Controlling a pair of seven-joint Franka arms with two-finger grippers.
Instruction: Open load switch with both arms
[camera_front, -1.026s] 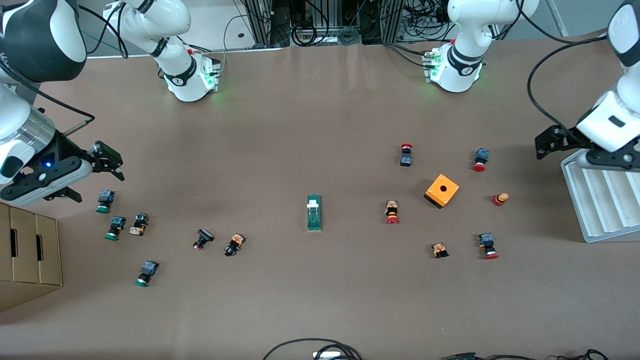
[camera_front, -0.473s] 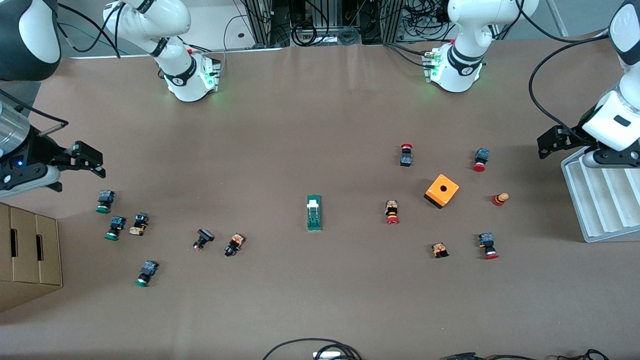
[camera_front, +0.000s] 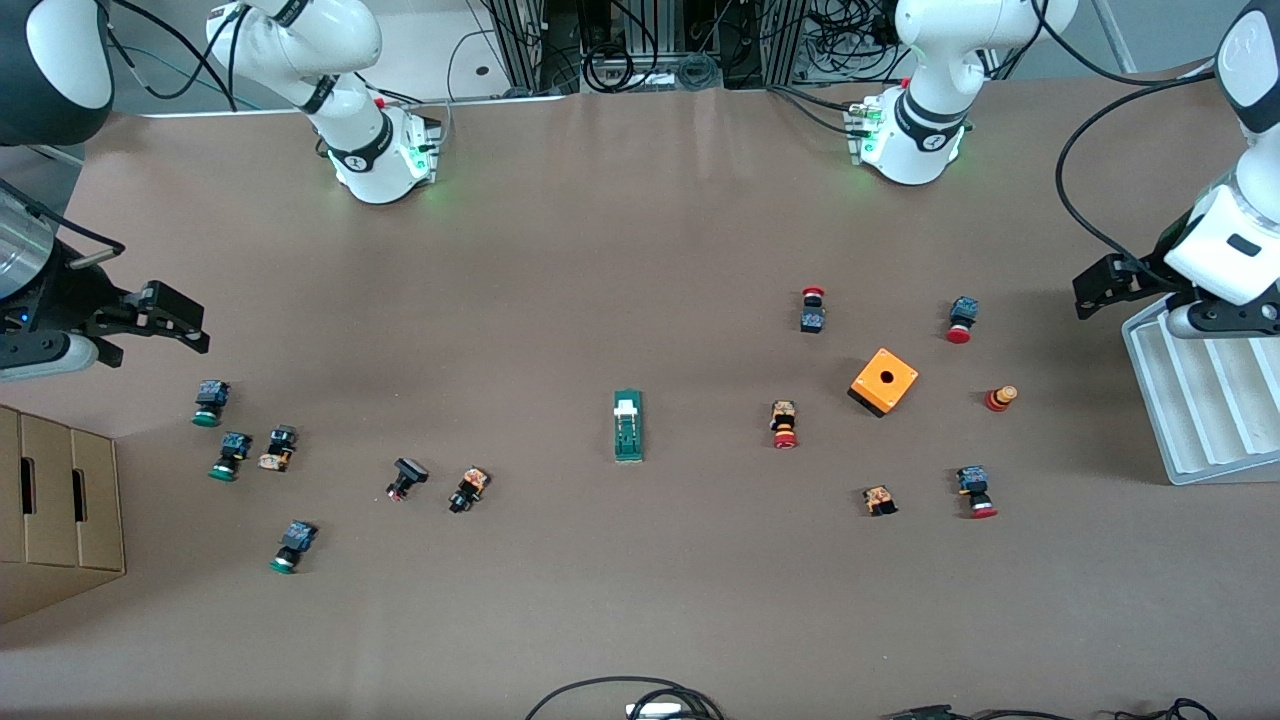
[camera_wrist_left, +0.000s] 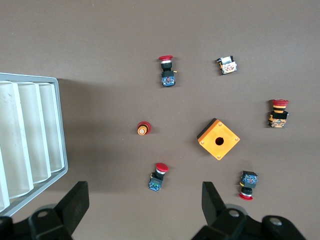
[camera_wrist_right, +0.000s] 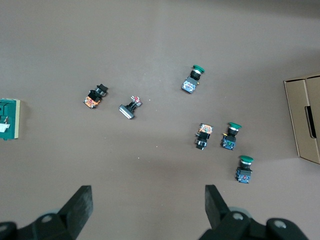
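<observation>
I see a matt brown table (camera_front: 640, 250), a glossy orange plastic box (camera_front: 884, 382), a plain cardboard carton (camera_front: 55, 510) and a pale ridged tray (camera_front: 1200, 400).

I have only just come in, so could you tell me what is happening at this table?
Nothing is being handled yet. The load switch lies untouched mid-table among scattered push buttons. The right hand hangs open above the green-capped buttons at its end. The left hand hangs open beside the white tray at the other end, near the orange box. Neither hand is near the switch.
</observation>
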